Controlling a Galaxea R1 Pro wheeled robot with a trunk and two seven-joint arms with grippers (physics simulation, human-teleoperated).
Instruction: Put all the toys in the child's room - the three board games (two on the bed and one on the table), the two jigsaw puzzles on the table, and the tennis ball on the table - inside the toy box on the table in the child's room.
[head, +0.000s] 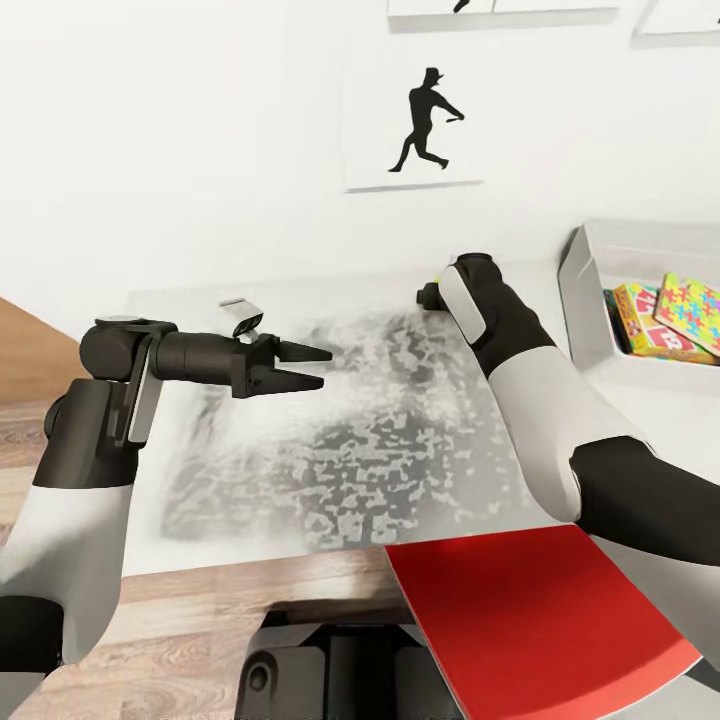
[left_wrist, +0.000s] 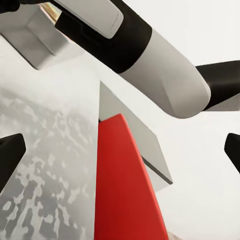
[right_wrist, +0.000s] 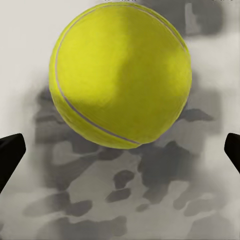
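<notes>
The left end effector (head: 310, 366) hangs over the mottled grey-white tabletop (head: 380, 450) with nothing in it, fingers spread apart, pointing across toward the right arm. In the left wrist view its two dark fingertips (left_wrist: 11, 155) sit wide at the edges, and between them you can see the right arm and a red panel (left_wrist: 125, 190) by the tabletop's edge.

The right arm reaches forward toward the back of the tabletop near the wall. From the head view its end effector is mostly tucked behind the forearm, with just a speck of yellow-green next to it. The right wrist view makes it clear: the tennis ball (right_wrist: 120, 75) is sitting on the tabletop right in front, and the right end effector (right_wrist: 120, 150) is spread wide, with both fingertips off to the sides and not touching the ball.

The toy box (head: 600, 290) is on the tabletop over at the right. Inside it there's a jigsaw puzzle (head: 690, 312) leaning on top of a red-and-yellow board game (head: 645, 325).

On the wall behind is a baseball batter silhouette picture (head: 425, 120).
</notes>
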